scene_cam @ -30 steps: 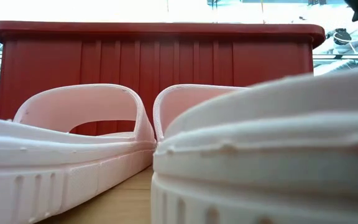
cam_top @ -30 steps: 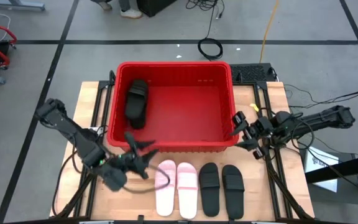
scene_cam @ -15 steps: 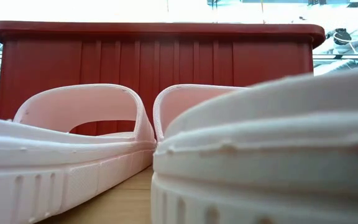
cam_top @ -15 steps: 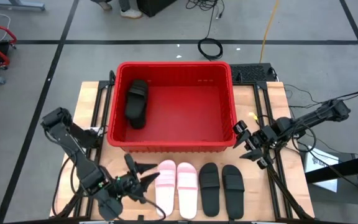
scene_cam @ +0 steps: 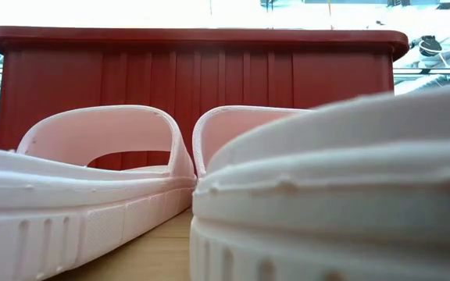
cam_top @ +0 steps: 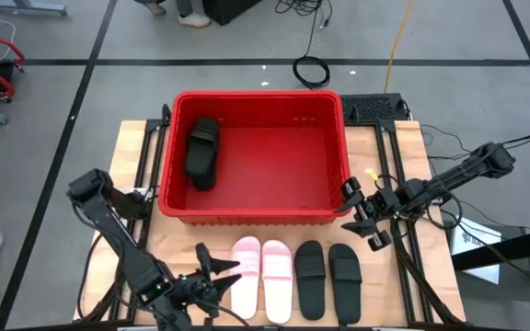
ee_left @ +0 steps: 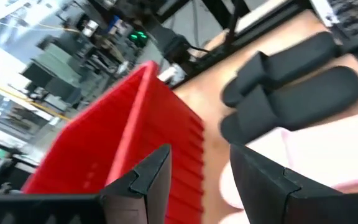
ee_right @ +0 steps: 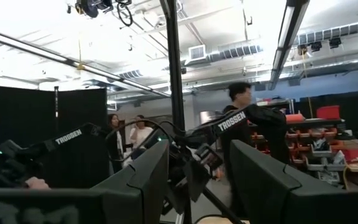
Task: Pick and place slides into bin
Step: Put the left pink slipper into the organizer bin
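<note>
The red bin (cam_top: pixel 256 207) stands at the table's middle with one black slide (cam_top: pixel 201 152) lying in its left part. Two pale pink slides (cam_top: pixel 245 276) (cam_top: pixel 276 276) and two black slides (cam_top: pixel 309 276) (cam_top: pixel 344 274) lie side by side, soles down, on the table in front of the bin. My left gripper (cam_top: pixel 217 265) is open and empty, well above the table at the near edge, just left of the left pink slide (ee_left: pixel 316 155). My right gripper (cam_top: pixel 355 213) is open and empty beside the bin's near right corner. A sixth slide is not in view.
The bin's ribbed near wall (scene_cam: pixel 201 78) rises right behind the pink slides (scene_cam: pixel 100 156). Bare wood lies left of the pink slides (cam_top: pixel 155 239) and right of the black ones. The right wrist view shows people (ee_right: pixel 241 124) in the room beyond the table.
My left gripper has gone from beside the bin's near left wall toward the table's near edge and down, ending next to the left pink slide, still open. My right gripper has shifted a little toward the near edge. The slides have stayed where they were.
</note>
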Controlling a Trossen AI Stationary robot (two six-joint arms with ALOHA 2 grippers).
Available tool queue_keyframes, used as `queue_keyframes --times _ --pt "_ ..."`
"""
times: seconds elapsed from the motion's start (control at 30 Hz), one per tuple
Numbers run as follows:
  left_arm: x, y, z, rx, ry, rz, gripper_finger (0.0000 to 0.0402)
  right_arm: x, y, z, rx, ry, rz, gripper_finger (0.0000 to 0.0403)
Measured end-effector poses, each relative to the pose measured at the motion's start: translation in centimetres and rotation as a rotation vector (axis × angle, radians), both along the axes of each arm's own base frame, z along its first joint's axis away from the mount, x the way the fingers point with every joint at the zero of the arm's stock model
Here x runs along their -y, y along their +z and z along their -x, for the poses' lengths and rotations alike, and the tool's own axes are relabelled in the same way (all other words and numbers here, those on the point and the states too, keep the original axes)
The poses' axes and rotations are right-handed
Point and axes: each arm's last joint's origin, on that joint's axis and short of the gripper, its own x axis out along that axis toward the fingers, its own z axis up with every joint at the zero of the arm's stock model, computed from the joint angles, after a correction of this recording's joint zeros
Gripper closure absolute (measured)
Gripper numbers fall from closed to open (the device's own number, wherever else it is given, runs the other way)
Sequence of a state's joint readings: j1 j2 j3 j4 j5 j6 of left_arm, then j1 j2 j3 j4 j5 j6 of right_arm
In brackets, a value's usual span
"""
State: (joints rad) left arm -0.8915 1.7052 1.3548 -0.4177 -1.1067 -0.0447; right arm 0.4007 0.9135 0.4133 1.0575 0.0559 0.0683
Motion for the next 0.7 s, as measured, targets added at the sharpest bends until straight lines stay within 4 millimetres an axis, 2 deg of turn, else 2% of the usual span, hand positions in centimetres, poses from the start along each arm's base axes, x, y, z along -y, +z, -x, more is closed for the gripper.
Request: queue_keyframes --times 0.3,0.6,0.7 --pt "0.8 -2.0 -0.8 -0.053 -0.023 0.079 0.0229 -1.0 -0.6 -0.5 -0.015 0.044 -0.021 0.0238" --pt "1.2 -5.4 -2.4 -0.196 -0.07 0.147 0.0229 -1.3 -1.0 -0.8 -0.035 -0.004 -0.049 0.0238" --pt "1.1 -5.5 -3.1 -0.214 -0.078 0.173 0.0229 -1.4 -0.9 -0.8 -0.031 -0.002 -0.051 0.0238"
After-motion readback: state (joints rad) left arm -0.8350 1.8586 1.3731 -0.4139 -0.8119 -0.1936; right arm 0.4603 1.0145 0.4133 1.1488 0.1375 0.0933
